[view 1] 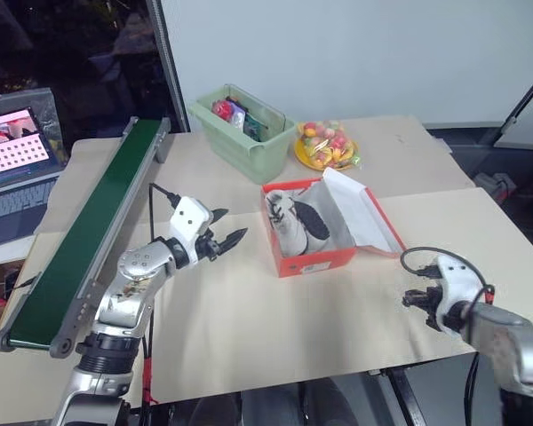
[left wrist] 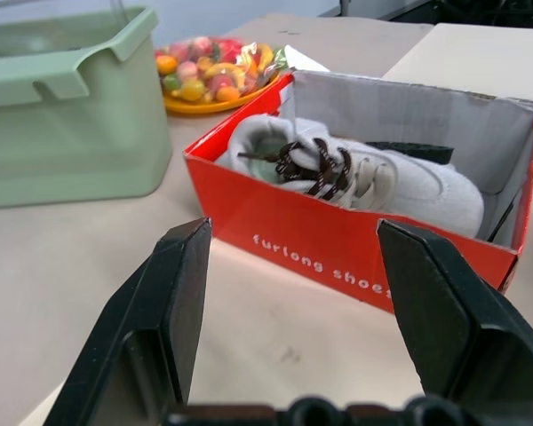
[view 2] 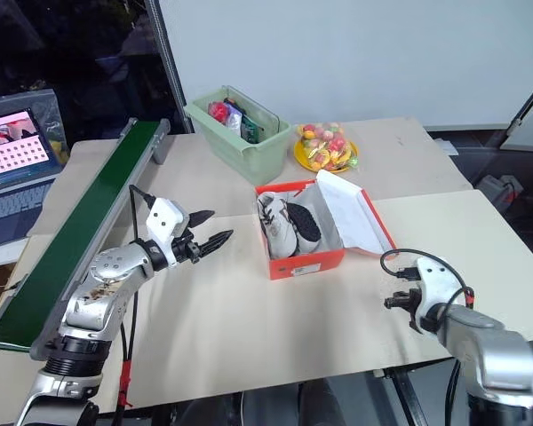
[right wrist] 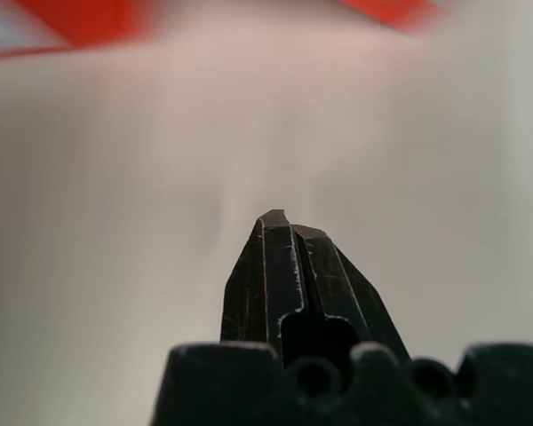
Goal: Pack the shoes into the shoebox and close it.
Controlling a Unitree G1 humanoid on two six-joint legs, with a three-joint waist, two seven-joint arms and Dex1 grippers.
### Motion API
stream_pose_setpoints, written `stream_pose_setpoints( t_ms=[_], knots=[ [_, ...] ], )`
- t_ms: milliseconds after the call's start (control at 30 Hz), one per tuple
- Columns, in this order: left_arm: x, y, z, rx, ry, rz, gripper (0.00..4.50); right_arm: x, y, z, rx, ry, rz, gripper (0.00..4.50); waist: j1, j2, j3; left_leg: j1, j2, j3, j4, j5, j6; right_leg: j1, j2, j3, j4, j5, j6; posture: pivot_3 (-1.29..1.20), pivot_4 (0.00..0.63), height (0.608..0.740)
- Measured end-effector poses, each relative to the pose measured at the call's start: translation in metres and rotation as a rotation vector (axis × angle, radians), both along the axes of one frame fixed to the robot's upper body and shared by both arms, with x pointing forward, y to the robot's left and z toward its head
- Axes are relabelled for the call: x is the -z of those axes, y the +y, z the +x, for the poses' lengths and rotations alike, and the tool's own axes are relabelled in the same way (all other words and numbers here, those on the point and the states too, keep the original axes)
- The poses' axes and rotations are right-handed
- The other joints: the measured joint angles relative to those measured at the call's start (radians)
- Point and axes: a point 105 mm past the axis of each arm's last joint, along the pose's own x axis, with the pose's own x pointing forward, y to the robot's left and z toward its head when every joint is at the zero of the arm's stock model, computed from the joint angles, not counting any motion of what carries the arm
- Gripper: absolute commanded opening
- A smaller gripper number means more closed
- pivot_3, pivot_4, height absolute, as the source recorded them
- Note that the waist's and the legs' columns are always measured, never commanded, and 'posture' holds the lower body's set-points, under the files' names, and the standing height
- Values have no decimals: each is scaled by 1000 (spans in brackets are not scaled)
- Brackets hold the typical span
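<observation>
The left gripper [view 1: 226, 232] hangs over the table [view 1: 249, 328] with its fingers spread wide, holding nothing; just ahead of its tips stands the shoebox [view 1: 313, 264], lid open, the shoes [view 1: 295, 225] lying inside; the right gripper [right wrist: 284, 222] is pressed fully together and empty, the box well apart beyond it.

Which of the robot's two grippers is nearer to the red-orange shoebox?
Left. The left gripper, open, hovers just off the shoebox's left side, pointing at it. The right gripper, shut, is farther off, past the box's near right corner toward the table edge.
</observation>
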Motion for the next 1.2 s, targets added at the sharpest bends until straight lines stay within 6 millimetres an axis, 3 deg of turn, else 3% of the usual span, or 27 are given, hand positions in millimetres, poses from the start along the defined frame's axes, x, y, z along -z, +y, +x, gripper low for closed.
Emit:
stream_pose_setpoints(
  t_ms=[167,267,533,700,800,967,1100,1200],
  knots=[
    [-6,-4,2,7,-21,1,3182,3,25,44,79,-96,37,79,-14,-1,0,0,0,0,0,0,0,0,0,1,0,2,-2,0,150,740],
    [-9,-4,3,4,-30,4,3182,2,27,61,165,-149,105,79,-11,0,0,-1,0,-1,-1,0,0,-1,0,-1,0,2,-2,0,150,740],
    [-11,-4,4,-3,-37,4,3182,-13,9,94,551,-371,492,79,-15,0,0,-1,0,-1,-3,0,1,-2,0,-1,0,2,-2,0,150,740],
    [-17,-5,7,0,-58,5,3182,-18,29,104,636,-431,866,79,-23,0,0,-1,1,-1,-3,-1,1,-3,0,0,1,2,-2,0,150,740],
    [-19,-6,7,-3,-65,8,3182,-38,40,113,608,-491,1092,79,-24,2,1,-1,1,-1,-3,-1,1,-3,0,0,1,2,-2,0,150,740],
    [-19,-5,8,-7,-66,12,3182,-63,45,115,524,-580,1229,79,-21,3,2,-2,1,-1,-4,-1,2,-3,0,-1,1,2,-2,0,150,740],
    [-19,-5,8,-9,-67,13,3182,-122,53,104,247,-795,1206,79,-22,5,3,-3,1,-1,-4,-2,3,-3,0,-1,1,1,-2,0,150,740],
    [-19,-6,8,-8,-67,10,3182,-164,75,89,-25,-897,1128,79,-24,5,3,-3,1,-1,-4,-2,4,-3,1,-1,1,1,-2,0,150,740]
  ],
)
